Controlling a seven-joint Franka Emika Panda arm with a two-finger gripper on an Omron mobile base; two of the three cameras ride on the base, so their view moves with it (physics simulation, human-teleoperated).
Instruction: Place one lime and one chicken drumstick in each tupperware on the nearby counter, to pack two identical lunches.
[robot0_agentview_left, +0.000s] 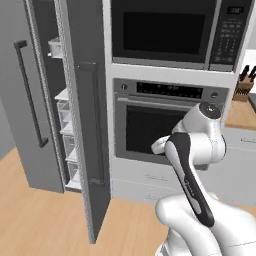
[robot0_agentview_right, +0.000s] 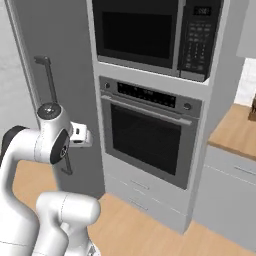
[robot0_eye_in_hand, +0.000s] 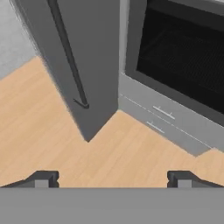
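**Empty-handed arm faces the oven wall, with the lunch still unseen**

The robot's gripper (robot0_eye_in_hand: 113, 178) hangs with its two dark fingertips set wide apart and nothing between them, at the bottom of the hand view, looking down on bare wooden floor (robot0_eye_in_hand: 52, 127). Ahead of it, upper right of that frame, is the dark glass of the built-in oven (robot0_eye_in_hand: 183, 57) with grey drawers (robot0_eye_in_hand: 164, 116) beneath; a grey fridge door (robot0_eye_in_hand: 83, 65) with a slim bar handle juts in from the upper left.

In the left base view that fridge door (robot0_agentview_left: 90, 125) stands ajar at centre left, with white shelves (robot0_agentview_left: 65, 125) visible in the gap. No lime, drumstick or tupperware can be made out on them. A strip of light wood counter (robot0_agentview_right: 235, 132) shows at the right edge of the right base view, and no container can be made out on it.

Judged from this, packing has not begun. The food probably lies in the fridge, up and to the left of the gripper's present aim, so the single arm must turn that way first.
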